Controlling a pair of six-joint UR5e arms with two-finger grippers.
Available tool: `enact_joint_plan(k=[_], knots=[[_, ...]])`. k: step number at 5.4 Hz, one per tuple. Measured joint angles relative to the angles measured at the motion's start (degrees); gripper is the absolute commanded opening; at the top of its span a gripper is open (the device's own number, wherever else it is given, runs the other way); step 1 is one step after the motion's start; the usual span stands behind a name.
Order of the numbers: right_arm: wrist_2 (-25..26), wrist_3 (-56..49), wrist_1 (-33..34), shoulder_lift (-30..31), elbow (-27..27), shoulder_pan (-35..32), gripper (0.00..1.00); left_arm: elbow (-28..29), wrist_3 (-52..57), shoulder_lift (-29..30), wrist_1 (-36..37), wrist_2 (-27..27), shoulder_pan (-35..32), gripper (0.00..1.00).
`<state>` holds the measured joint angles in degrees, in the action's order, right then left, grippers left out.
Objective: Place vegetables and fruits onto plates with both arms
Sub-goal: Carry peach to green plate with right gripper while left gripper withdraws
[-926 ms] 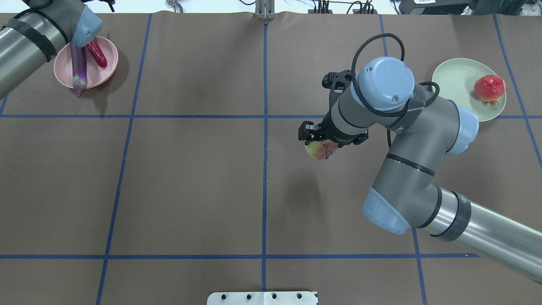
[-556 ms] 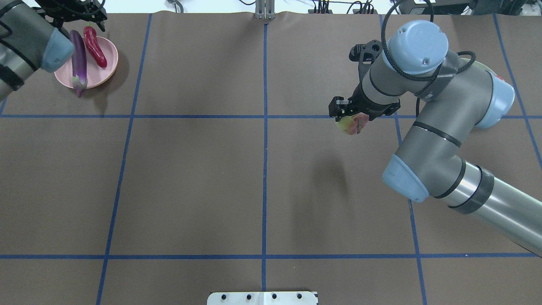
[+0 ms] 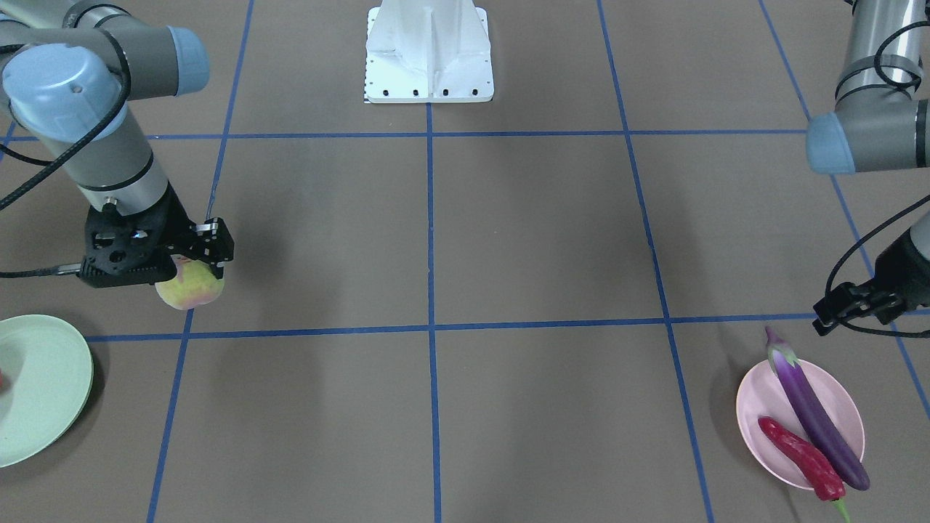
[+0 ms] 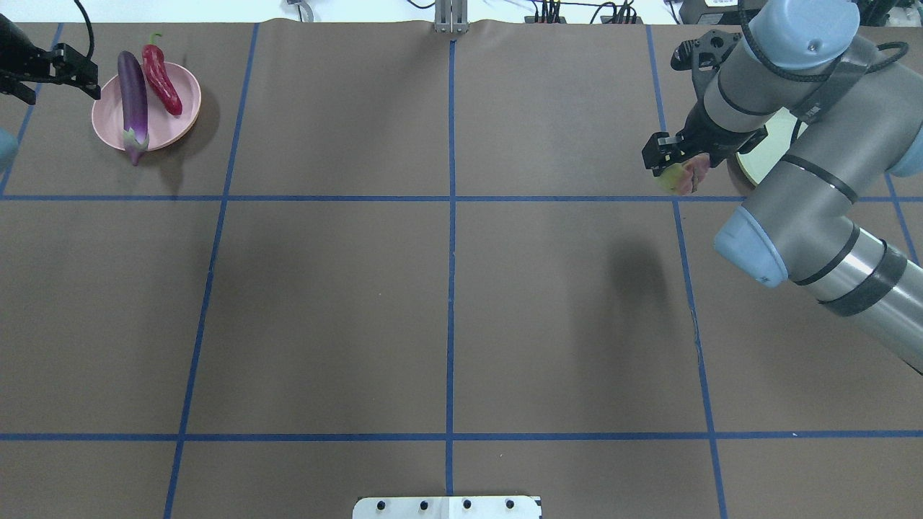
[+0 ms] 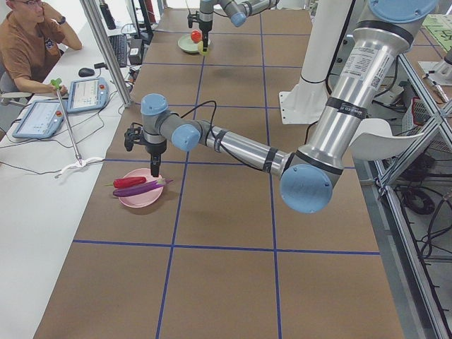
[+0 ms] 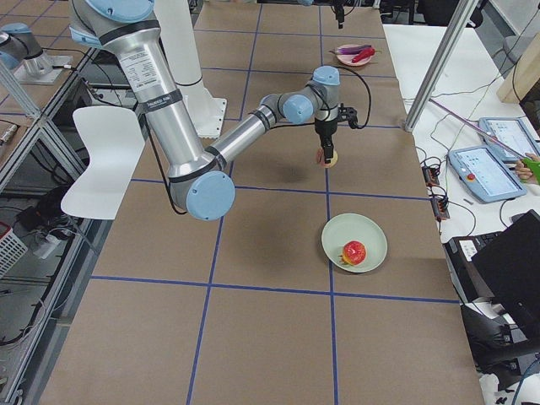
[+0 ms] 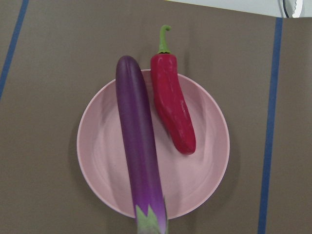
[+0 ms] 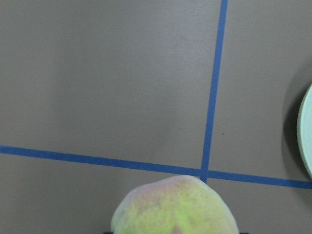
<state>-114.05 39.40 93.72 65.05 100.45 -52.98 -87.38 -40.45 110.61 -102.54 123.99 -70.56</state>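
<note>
My right gripper (image 4: 678, 173) is shut on the yellow-green peach (image 3: 190, 285) and holds it above the table. It hangs just left of the mint green plate (image 6: 364, 232), whose rim shows at the edge of the right wrist view (image 8: 308, 131). The red pomegranate (image 6: 354, 251) lies on that plate. On the pink plate (image 7: 195, 185) at the far left lie the purple eggplant (image 7: 139, 146) and the red chili (image 7: 173, 112), side by side. My left gripper (image 4: 50, 66) is open and empty, raised beside the pink plate (image 4: 173, 119).
Blue tape lines divide the brown table cover into squares. The white pedestal base (image 3: 429, 51) stands at the robot's edge. A person (image 5: 28, 42) sits at a side desk with tablets (image 5: 88, 93). A white chair (image 6: 101, 160) stands beside the table.
My right arm has carried the peach up and to the right, close to the green plate. My left arm has drawn back left, off the pink plate.
</note>
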Motion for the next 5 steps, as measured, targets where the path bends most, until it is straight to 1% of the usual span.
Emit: enact_joint_plan(k=[1,2,3,4,5], knots=[[-0.24,-3.48,-0.37,0.24,-2.19,-1.86,0.0,-0.72,0.11,-0.73,0.17,0.08,-0.56,1.0],[-1.16,-6.98,-2.04,0.31,-5.27,-4.17,0.0,-0.86,-1.25,0.26,2.57,0.1,-0.94,1.0],[-2.65,-10.14,-7.06,0.4,-10.4,-6.49,0.0,-0.96,-3.18,2.02,5.88,0.2,-1.25,1.0],[-3.74,-12.96,-12.62,0.44,-16.03,-8.41,0.0,-1.04,-2.83,2.69,6.99,0.3,-1.69,1.0],[-5.21,-16.56,-15.44,0.45,-20.17,-10.69,0.0,-1.07,1.04,2.55,7.3,0.32,-2.66,1.0]])
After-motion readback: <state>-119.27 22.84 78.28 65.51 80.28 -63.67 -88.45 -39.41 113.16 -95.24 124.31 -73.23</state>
